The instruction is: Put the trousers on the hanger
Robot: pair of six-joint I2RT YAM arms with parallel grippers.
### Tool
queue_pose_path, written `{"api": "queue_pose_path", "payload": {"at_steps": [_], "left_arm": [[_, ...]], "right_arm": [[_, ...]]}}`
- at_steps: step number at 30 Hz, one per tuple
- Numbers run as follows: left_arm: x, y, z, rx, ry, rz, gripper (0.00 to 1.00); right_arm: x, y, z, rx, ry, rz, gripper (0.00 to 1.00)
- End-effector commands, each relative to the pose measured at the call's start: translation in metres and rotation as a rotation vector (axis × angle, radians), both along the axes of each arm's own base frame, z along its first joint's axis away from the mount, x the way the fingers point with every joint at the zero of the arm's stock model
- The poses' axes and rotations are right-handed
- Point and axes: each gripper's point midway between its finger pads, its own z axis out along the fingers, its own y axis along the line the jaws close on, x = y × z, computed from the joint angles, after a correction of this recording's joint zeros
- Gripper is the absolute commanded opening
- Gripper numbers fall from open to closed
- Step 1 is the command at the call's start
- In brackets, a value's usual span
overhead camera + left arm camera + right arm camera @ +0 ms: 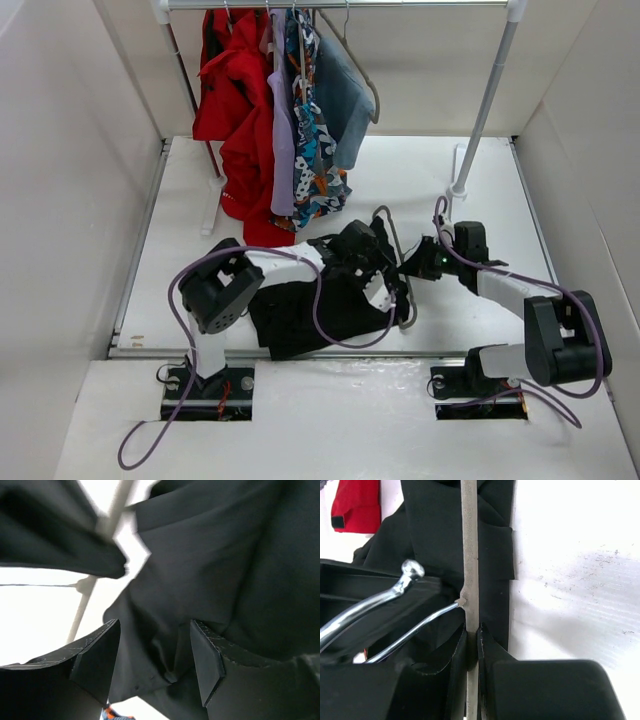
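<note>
My right tool point(472, 636) is pinched tight on the hanger point(469, 540), gripping its thin grey-beige bar right beside where the wire hook point(412, 570) joins it. My left tool point(155, 660) stands partly open, with a fold of the trousers point(225, 570) in the gap between its fingers but not clamped. The black trousers lie bunched on the white tabletop point(430, 180) between my arms, with some cloth behind the hanger bar.

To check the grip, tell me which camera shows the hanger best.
Right wrist: the hanger runs up the frame, clamped in the right gripper, metal hook at left. The top view gives only a thin outline beside the trousers. The left wrist view shows mostly trousers; its pale bar cannot be identified.
</note>
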Motion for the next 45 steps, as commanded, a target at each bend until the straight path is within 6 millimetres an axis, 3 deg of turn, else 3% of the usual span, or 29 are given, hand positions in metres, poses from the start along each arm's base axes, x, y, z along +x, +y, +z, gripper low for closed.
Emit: {"api": "queue_pose_path", "payload": {"at_steps": [1,6,7,8,10,11,13,17,19,25,30,40,42,45], "left_arm": [[0.0,0.001,0.01,0.074,-0.022,-0.093,0.54],[-0.008,0.029,0.023,0.182,0.027,-0.228,0.61],[-0.022,0.045,0.018,0.254,0.081,-0.26,0.65],[-0.022,0.045,0.028,0.263,0.071,-0.286,0.67],[-0.03,0.051,0.027,0.294,0.107,-0.312,0.68],[-0.033,0.051,0.03,0.291,0.12,-0.317,0.69],[-0.042,0.046,0.016,0.315,0.142,-0.344,0.7],[-0.041,0.031,0.011,0.284,0.14,-0.29,0.7],[-0.047,0.03,0.0,0.295,0.184,-0.278,0.7],[-0.049,0.01,-0.003,0.256,0.343,-0.173,0.68],[-0.056,0.015,-0.017,0.29,0.44,-0.105,0.67],[-0.036,-0.003,0.012,0.128,0.461,0.042,0.62],[-0.027,-0.006,0.014,0.088,0.418,0.073,0.6],[-0.029,0.002,0.005,0.109,0.414,0.089,0.6]], "right_arm": [[-0.011,-0.004,-0.016,-0.04,0.025,0.045,0.0],[-0.004,-0.006,-0.018,-0.045,0.029,0.04,0.0],[-0.004,-0.006,-0.018,-0.045,0.03,0.04,0.0],[-0.004,-0.006,-0.018,-0.045,0.03,0.04,0.0],[-0.001,-0.006,-0.015,-0.045,0.02,0.04,0.0],[0.0,-0.009,-0.015,-0.045,0.021,0.031,0.0],[0.001,-0.01,-0.016,-0.051,0.02,0.025,0.0],[0.001,-0.01,-0.016,-0.051,0.02,0.025,0.0],[-0.001,-0.011,-0.02,-0.059,0.029,0.019,0.0],[-0.001,-0.012,-0.023,-0.067,0.038,0.013,0.0],[-0.004,-0.013,-0.023,-0.067,0.038,0.013,0.0],[0.0,-0.014,-0.021,-0.078,0.022,0.013,0.0],[0.0,-0.014,-0.021,-0.078,0.022,0.013,0.0],[0.003,-0.014,-0.021,-0.082,0.016,0.018,0.0]]}}
